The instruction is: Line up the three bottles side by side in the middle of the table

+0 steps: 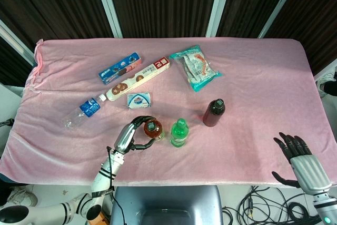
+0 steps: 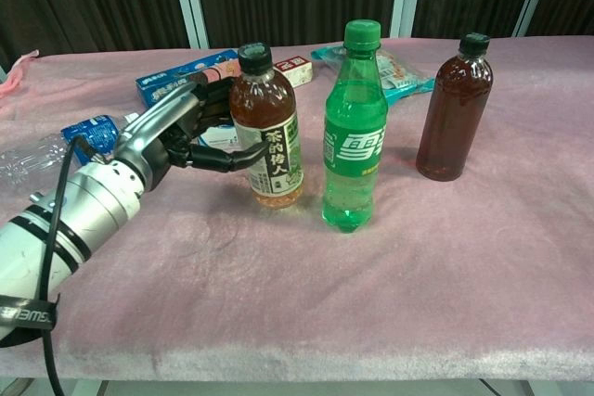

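Note:
My left hand [image 2: 176, 136] [image 1: 131, 134] grips an amber tea bottle [image 2: 266, 132] [image 1: 154, 129] with a black cap, upright, close to the left of the green soda bottle [image 2: 354, 132] [image 1: 179, 131]. I cannot tell whether its base touches the cloth. The green bottle stands upright near the table's middle front. A dark brown bottle [image 2: 454, 110] [image 1: 214, 113] stands upright further right and a little further back. My right hand [image 1: 297, 154] hangs open over the table's front right corner, holding nothing.
On the pink cloth [image 1: 253, 77] lie a clear water bottle [image 1: 83, 110], a blue cookie pack [image 1: 120, 68], a long cookie box [image 1: 138, 78], a small white packet [image 1: 139, 99] and a snack bag [image 1: 196, 67], all behind the bottles.

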Robot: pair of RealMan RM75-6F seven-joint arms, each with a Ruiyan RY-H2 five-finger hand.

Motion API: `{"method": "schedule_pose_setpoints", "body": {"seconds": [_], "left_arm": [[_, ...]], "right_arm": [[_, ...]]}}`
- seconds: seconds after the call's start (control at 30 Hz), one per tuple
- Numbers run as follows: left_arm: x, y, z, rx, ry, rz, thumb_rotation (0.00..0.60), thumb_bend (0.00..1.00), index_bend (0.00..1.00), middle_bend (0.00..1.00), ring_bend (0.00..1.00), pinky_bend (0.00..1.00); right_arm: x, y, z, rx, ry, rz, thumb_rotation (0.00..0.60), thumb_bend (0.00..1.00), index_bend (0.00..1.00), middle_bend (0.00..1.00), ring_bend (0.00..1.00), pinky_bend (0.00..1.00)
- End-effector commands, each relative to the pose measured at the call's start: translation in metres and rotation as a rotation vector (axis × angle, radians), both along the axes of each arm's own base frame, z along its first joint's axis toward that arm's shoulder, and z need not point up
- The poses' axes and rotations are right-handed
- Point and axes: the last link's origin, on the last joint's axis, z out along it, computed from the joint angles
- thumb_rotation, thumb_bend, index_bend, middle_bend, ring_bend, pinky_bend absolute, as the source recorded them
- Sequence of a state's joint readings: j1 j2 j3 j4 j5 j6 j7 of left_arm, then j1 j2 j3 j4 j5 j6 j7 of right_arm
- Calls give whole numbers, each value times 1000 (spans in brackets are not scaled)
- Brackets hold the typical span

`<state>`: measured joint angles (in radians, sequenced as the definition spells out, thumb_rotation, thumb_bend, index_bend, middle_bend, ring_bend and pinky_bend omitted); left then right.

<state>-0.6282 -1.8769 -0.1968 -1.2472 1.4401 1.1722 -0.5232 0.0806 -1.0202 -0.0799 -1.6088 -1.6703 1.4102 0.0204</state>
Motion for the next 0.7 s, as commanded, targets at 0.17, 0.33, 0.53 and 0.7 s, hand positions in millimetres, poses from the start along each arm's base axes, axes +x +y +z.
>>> {"method": "schedule_pose_setpoints", "body": {"seconds": [0.17,0.33,0.53,0.7], "left_arm": [[-1,-4,-2,-2,1,-8,600,517,860,996,574,177],[-2,-9,-4,-22,0,-14,600,515,860,996,574,178],[-5,-10,-9,-36,13,-6,600,510,860,989,573,178],[-10,-8,-13,-48,33,16,600,507,857,944,573,176]], "right_arm": [[0,1,3,-9,-6,2,600,355,0,0,0,96],[0,1,3,-12,-9,2,600,355,0,0,0,96],[0,2,4,-11,-10,4,600,354,0,0,0,96],[0,2,5,-16,-14,2,600,355,0,0,0,96]]}}
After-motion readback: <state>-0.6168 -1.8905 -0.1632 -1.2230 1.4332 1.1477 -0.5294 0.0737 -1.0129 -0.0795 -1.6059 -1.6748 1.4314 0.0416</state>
